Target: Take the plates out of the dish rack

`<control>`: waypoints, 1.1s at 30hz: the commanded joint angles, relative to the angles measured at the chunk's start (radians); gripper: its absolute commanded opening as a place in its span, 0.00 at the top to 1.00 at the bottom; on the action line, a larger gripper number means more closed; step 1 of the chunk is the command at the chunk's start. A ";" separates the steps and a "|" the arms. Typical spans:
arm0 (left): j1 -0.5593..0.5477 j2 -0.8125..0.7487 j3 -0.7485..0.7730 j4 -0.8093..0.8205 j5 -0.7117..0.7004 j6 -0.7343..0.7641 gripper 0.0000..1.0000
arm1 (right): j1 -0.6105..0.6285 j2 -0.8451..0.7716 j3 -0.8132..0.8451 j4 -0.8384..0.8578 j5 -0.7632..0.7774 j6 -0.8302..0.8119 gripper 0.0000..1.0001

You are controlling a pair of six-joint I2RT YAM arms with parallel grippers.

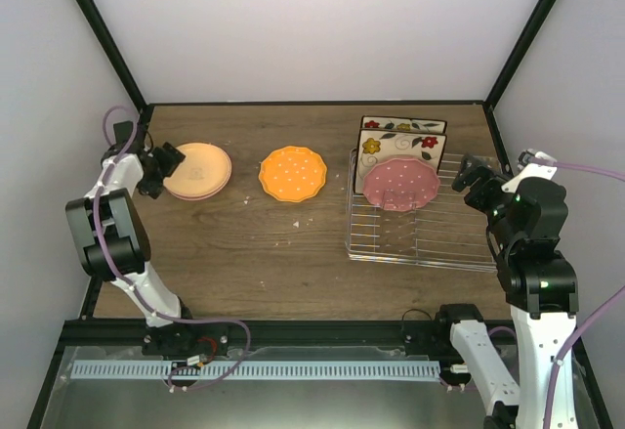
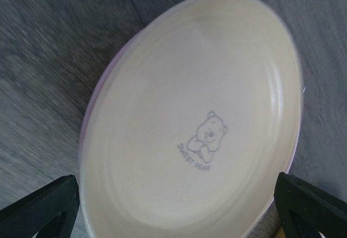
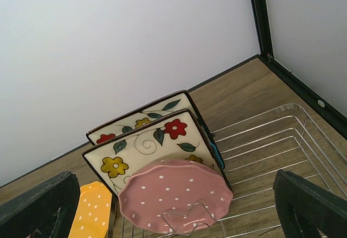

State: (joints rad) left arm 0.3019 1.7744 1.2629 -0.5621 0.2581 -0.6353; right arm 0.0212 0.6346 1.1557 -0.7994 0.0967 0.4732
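Top external view, and the left gripper (image 1: 164,169) sits right beside the yellow plate (image 1: 198,168), which lies flat on a pink plate (image 1: 203,195) at the table's (image 1: 244,243) far left. Its jaws are spread wide with nothing in them, so I'd call this the approach before a grasp. The orange plate (image 1: 292,173) lies alone near the middle. Over in the dish rack (image 1: 430,243), the dotted dark pink plate (image 1: 397,183) leans in front of two square flower plates (image 1: 400,136). The right gripper (image 1: 467,175) hovers at the rack's right side, jaws wide and empty. Next call, I reckon: left arm moves in, then its gripper closes on that yellow plate
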 commanded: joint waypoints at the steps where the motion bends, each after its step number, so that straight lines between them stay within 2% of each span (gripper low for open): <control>1: 0.003 -0.056 0.021 -0.058 -0.066 0.013 0.00 | -0.006 -0.011 -0.007 0.023 -0.010 0.005 0.00; 9: 0.005 -0.079 -0.009 -0.080 -0.114 0.022 0.00 | -0.006 -0.007 0.004 0.021 -0.012 -0.007 0.00; 12: -0.035 -0.101 0.052 0.003 -0.087 0.100 0.01 | -0.006 -0.006 0.011 0.014 -0.010 -0.010 0.00; 14: -0.134 -0.100 0.147 0.071 -0.004 0.209 0.02 | -0.006 -0.007 0.010 0.014 -0.010 -0.011 0.00; 16: -0.307 -0.068 0.290 0.098 0.142 0.381 0.02 | -0.006 -0.006 0.001 0.025 -0.016 -0.009 0.00; 18: -0.496 -0.037 0.440 0.072 0.225 0.573 0.02 | -0.006 -0.002 -0.008 0.040 -0.026 -0.002 0.00; 20: -0.664 -0.002 0.530 0.043 0.243 0.758 0.03 | -0.006 0.004 -0.010 0.054 -0.035 0.001 0.00; 23: -0.849 0.025 0.550 0.062 0.214 0.961 0.07 | -0.006 0.006 0.010 0.050 -0.025 -0.005 0.00; 28: -0.999 0.093 0.557 0.103 0.162 1.113 0.14 | -0.005 -0.027 0.041 0.003 0.019 -0.006 0.00; 33: -1.082 0.140 0.537 0.147 0.105 1.224 0.20 | -0.006 -0.069 0.062 -0.058 0.068 0.000 0.00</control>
State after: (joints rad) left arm -0.7395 1.8759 1.8164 -0.4423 0.4156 0.4202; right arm 0.0208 0.6022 1.1591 -0.8055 0.1085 0.4690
